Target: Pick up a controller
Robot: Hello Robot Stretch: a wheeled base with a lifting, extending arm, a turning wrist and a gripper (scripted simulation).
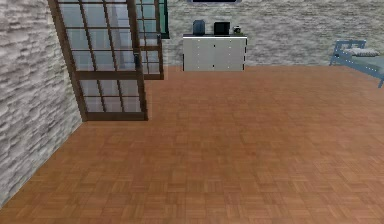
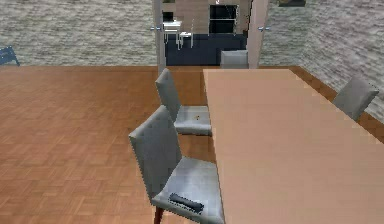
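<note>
Ahead, in the forward view, a wooden parquet floor (image 1: 220, 140) is seen running to a stone back wall. A glass-paned door (image 1: 100, 60) in a dark frame is set against the rough stone wall at the view's left. A white cabinet (image 1: 214, 52) is placed against the back wall, and small dark things (image 1: 222, 28) are carried on its top. A grey-blue piece of furniture (image 1: 362, 58) is cut off by the view's right edge.

In the arm side view, a long brown table (image 2: 290, 140) is seen with grey chairs drawn up around it. The nearest chair (image 2: 160, 150) is placed at the table's left long edge, a second chair (image 2: 172, 95) farther along that edge, a third chair (image 2: 234, 59) at the far end and a fourth chair (image 2: 355, 97) at the right long edge. A small dark oblong (image 2: 186, 203), of a shape that suits a controller, is laid flat on the nearest chair's seat, by the seat's edge lowest in the view. A doorway (image 2: 210, 35) into a darker room is seen beyond the table.

The state of the end effector cannot be told.
</note>
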